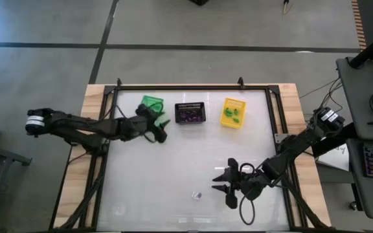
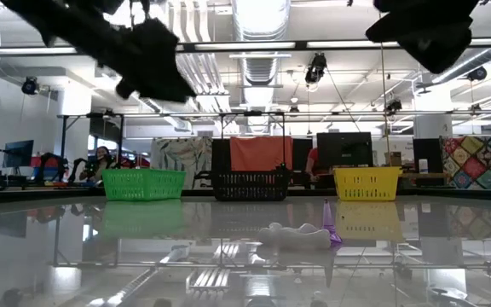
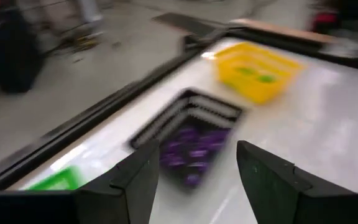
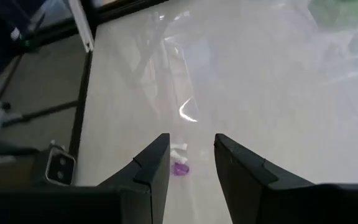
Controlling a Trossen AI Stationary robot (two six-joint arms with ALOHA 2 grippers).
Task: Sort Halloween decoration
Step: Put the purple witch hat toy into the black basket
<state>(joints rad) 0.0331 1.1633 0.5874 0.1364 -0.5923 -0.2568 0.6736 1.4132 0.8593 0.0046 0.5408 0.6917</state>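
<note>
Your left claw (image 1: 160,127) hangs open and empty by the green basket (image 1: 151,104), far left of the surface (image 1: 173,168). Your right claw (image 1: 228,186), fingers apart, holds nothing, near right. Two trinkets (image 1: 196,195), white and purple, lie touching just left of it. Purple ones fill the black basket (image 1: 190,113)

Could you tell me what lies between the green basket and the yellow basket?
The black basket holding purple trinkets sits between the green basket and the yellow basket, clearest in the high view.
</note>
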